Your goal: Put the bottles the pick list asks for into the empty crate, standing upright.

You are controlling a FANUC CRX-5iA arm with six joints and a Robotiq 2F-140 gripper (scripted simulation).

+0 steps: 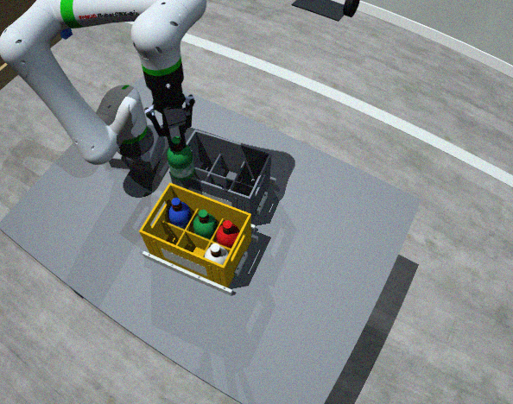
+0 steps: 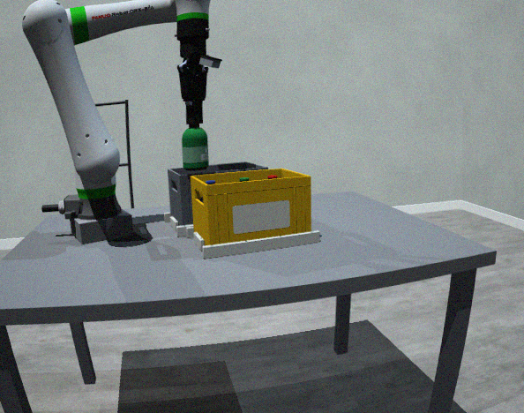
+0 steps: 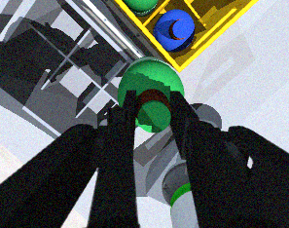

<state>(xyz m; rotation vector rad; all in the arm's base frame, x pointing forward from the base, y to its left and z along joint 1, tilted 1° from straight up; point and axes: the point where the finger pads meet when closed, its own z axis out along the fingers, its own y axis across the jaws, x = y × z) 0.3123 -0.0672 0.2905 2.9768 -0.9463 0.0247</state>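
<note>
My gripper (image 1: 174, 134) is shut on the neck of a green-labelled bottle (image 1: 180, 161) and holds it upright in the air, above the near-left corner of the empty dark grey crate (image 1: 231, 171). The same gripper (image 2: 193, 121) and green bottle (image 2: 194, 148) show in the exterior view, the bottle's base just above the grey crate's rim (image 2: 218, 168). In the wrist view the green bottle (image 3: 150, 95) hangs between my fingers over the grey crate's dividers (image 3: 65, 63). The yellow crate (image 1: 195, 235) holds a blue (image 1: 178, 211), a green (image 1: 204, 223), a red (image 1: 227, 233) and a white (image 1: 216, 253) bottle. The pick list is not visible.
The robot base (image 1: 135, 143) stands left of the grey crate. White stop rails (image 2: 259, 244) run along the crates' feet. The yellow crate (image 2: 250, 204) stands in front of the grey one.
</note>
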